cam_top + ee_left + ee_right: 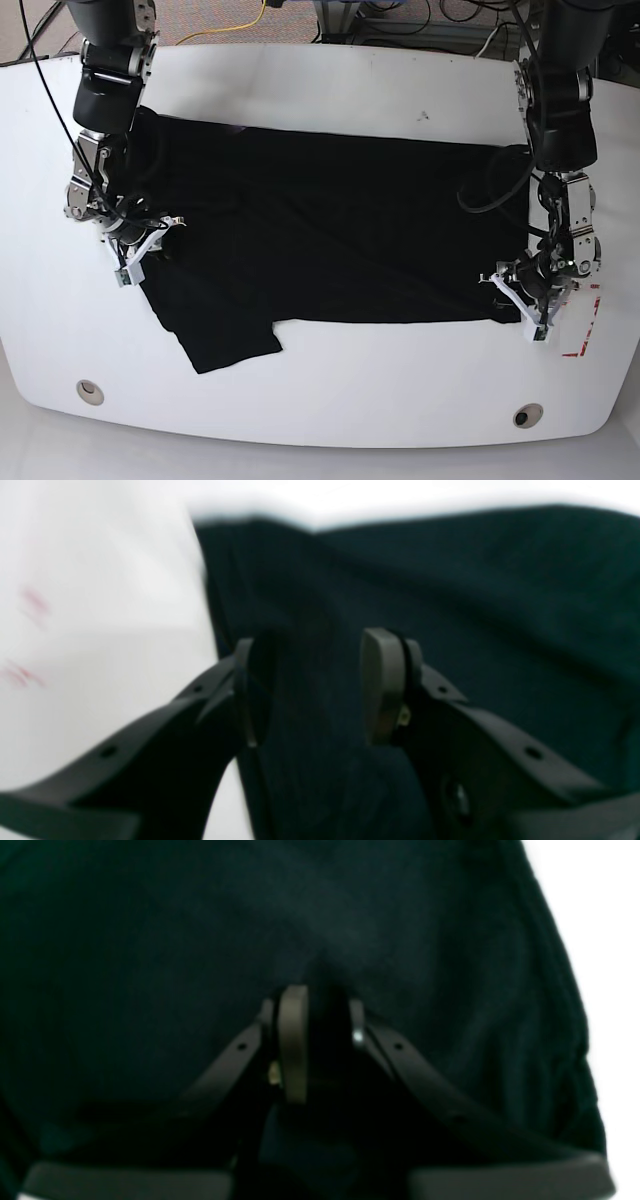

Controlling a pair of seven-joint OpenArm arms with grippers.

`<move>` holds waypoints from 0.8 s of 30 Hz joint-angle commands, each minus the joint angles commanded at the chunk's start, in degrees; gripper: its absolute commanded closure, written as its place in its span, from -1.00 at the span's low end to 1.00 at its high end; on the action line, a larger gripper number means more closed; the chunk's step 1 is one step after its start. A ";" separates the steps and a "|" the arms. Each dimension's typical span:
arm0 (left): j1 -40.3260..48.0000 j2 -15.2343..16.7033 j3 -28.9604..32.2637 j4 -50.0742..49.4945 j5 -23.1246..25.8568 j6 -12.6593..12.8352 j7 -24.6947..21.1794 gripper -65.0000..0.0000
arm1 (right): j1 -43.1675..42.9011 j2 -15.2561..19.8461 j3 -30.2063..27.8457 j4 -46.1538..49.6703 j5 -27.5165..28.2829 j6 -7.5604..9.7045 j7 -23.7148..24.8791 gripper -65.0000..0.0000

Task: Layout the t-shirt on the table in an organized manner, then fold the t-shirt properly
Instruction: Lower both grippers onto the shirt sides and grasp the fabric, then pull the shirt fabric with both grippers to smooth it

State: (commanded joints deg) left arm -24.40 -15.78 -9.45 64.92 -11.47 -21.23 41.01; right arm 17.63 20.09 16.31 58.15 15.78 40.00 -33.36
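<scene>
**T-shirt spread flat, both claws at its ends**

T-shirt point(330, 230) lies spread across the middle of the white desk point(330, 90), long edges running side to side, with 1 sleeve flap jutting toward the near edge on the base view's left. From here I judge it light, limp and thin: it will drape and slide on the glossy top, and a pinch taken too deep will gather 2 layers into a bunch rather than lift a clean edge.

My left claw point(312, 685) is at the shirt's end next to the red tape marks point(585, 325). Its jaws stand apart with dark cloth between and beneath them; the blur keeps me from saying whether they touch it.

My right claw point(315, 1045) is over the opposite end, close to the sleeve. Its jaws stand narrow, and the gap is black; I cannot tell if cloth is pinched there.

For a fold I would take hold at the hem corners and shoulder seams, where the doubled stitching gives the pads something firmer to bite.
</scene>
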 joint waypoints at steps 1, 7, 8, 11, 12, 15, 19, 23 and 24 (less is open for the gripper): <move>0.97 0.00 -0.79 2.55 0.00 0.00 1.41 0.11 | -0.62 -0.09 0.00 1.49 0.00 0.00 -0.53 0.67; 7.91 1.85 -4.22 17.05 -0.09 -0.09 9.85 -0.46 | -4.75 -1.85 0.09 10.46 -0.26 0.00 -3.69 0.67; 9.05 2.55 -4.57 18.90 -0.09 -0.18 10.64 -0.51 | -5.36 -1.85 0.09 11.34 -0.26 0.00 -4.13 0.67; 13.27 4.40 -5.71 25.67 -0.09 -2.02 13.27 -0.56 | -7.21 -2.02 0.09 13.98 0.00 0.00 -4.84 0.67; 14.77 4.92 -6.15 27.69 -0.09 -3.08 14.33 -0.56 | -7.82 -2.37 0.09 14.59 0.00 0.00 -5.10 0.67; 17.93 6.77 -7.12 31.74 -0.09 -5.27 16.26 -0.56 | -9.23 -3.60 0.09 15.65 -0.18 0.00 -5.19 0.67; 21.36 9.76 -8.53 34.64 -0.09 -7.38 17.49 -0.56 | -10.73 -4.22 0.09 16.44 -0.26 0.00 -5.19 0.67; 24.35 11.34 -9.14 34.99 0.00 -7.30 17.67 -0.56 | -12.48 -4.22 0.09 17.32 0.00 0.00 -5.19 0.67; 25.05 11.60 -9.58 34.99 0.00 -7.30 17.58 -0.56 | -12.84 -4.22 0.09 17.49 0.00 0.00 -5.19 0.67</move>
State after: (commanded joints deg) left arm 0.66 -4.18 -19.03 99.91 -11.47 -28.53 58.59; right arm 4.79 15.87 16.40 75.65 15.78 40.00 -38.55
